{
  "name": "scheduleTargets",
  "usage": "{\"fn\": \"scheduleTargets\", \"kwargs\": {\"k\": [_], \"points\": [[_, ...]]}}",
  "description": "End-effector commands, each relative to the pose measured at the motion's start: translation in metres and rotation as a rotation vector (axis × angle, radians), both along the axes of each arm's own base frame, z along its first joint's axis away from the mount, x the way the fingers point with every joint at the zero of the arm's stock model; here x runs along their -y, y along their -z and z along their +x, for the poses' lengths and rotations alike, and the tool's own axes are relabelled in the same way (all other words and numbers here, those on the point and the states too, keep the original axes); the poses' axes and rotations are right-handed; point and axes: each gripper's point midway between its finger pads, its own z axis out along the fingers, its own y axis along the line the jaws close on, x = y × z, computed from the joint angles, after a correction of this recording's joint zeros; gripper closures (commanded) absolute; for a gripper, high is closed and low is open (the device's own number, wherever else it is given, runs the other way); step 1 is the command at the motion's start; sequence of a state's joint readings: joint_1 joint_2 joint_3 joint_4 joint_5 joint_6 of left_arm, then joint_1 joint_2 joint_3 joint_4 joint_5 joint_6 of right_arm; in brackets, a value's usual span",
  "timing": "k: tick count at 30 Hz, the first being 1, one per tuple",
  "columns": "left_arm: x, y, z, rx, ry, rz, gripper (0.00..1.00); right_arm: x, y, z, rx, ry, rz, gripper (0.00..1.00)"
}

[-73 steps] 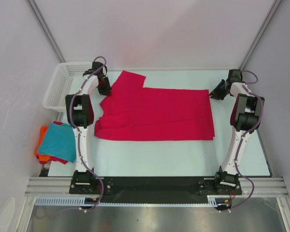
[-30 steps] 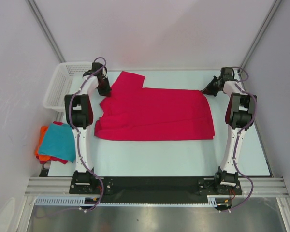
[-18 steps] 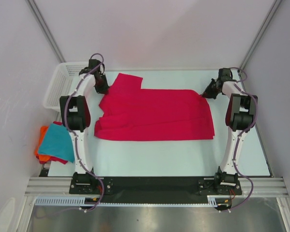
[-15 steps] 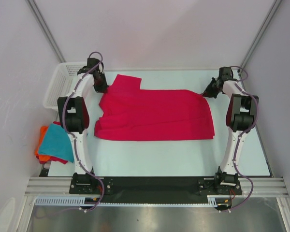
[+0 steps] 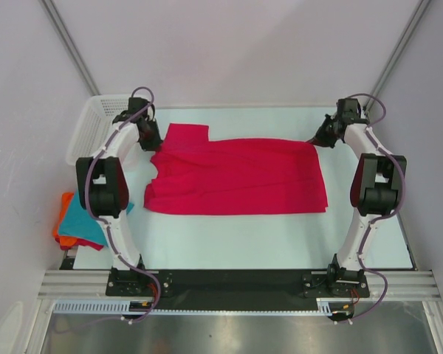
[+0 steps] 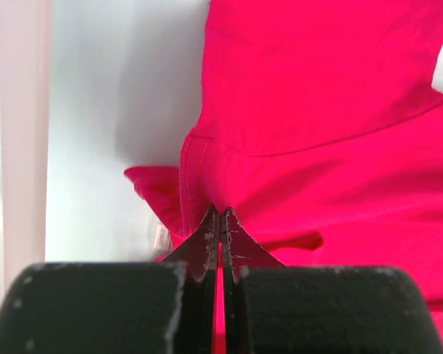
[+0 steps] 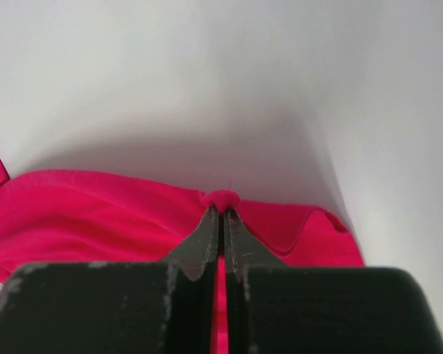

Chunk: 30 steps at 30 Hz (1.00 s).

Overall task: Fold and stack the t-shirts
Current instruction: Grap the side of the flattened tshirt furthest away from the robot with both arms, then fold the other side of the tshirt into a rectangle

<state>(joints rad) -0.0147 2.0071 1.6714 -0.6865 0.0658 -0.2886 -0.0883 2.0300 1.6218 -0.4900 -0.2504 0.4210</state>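
Crimson-pink t-shirt (image 5: 236, 177) lies spread across the middle of the counter (image 5: 266, 240). Left jaws pinch its upper-left edge, right jaws its upper-right corner. Best to raise both ends evenly, cloth taut, then carry toward the frame's bottom.

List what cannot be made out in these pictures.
- Top view: orange t-shirt mostly buried under the teal t-shirt, itself partly behind the left arm.
- Top view: basket partly behind that arm; contents unclear.
- Left wrist view: crimson-pink t-shirt cut off by frame edges; left fingers hide the pinched fold.
- Right wrist view: right fingers hide how much hem they pinch.
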Motion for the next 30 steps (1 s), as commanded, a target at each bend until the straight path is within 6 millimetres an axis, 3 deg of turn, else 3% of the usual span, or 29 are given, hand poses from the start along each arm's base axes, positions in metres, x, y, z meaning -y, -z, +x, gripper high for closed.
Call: {"fn": "scheduleTargets", "kwargs": {"k": [1,3,6,7,8,10,14,18,25,30], "points": [[0.009,-0.041,-0.009,0.111,0.006,-0.022,1.0,-0.002,-0.025,-0.018,0.056,-0.009,-0.035,1.0],[0.012,-0.038,-0.019,0.11,0.004,-0.029,1.0,-0.005,-0.013,-0.032,0.023,-0.009,-0.036,1.0],[0.015,-0.045,-0.031,0.127,0.001,-0.03,1.0,-0.006,-0.018,-0.046,0.034,-0.007,-0.046,1.0],[0.015,-0.054,-0.034,0.147,0.003,-0.027,1.0,-0.007,-0.008,-0.056,0.011,-0.012,-0.046,1.0],[0.015,-0.055,-0.037,0.149,0.001,-0.024,1.0,-0.006,-0.014,-0.06,0.026,-0.009,-0.053,1.0],[0.015,-0.065,-0.043,0.172,0.0,-0.023,1.0,-0.007,-0.008,-0.072,0.007,-0.012,-0.061,1.0],[0.015,-0.079,-0.055,0.205,0.003,-0.022,1.0,-0.007,-0.011,-0.089,0.007,-0.01,-0.078,1.0],[0.015,-0.089,-0.066,0.228,0.012,-0.016,1.0,-0.01,-0.029,-0.102,0.048,-0.007,-0.08,1.0],[0.018,-0.073,-0.095,0.192,0.023,-0.016,1.0,-0.007,-0.044,-0.123,0.062,-0.007,-0.109,1.0],[0.017,-0.07,-0.108,0.187,0.025,-0.016,1.0,-0.008,-0.04,-0.138,0.045,0.002,-0.101,1.0]]}}
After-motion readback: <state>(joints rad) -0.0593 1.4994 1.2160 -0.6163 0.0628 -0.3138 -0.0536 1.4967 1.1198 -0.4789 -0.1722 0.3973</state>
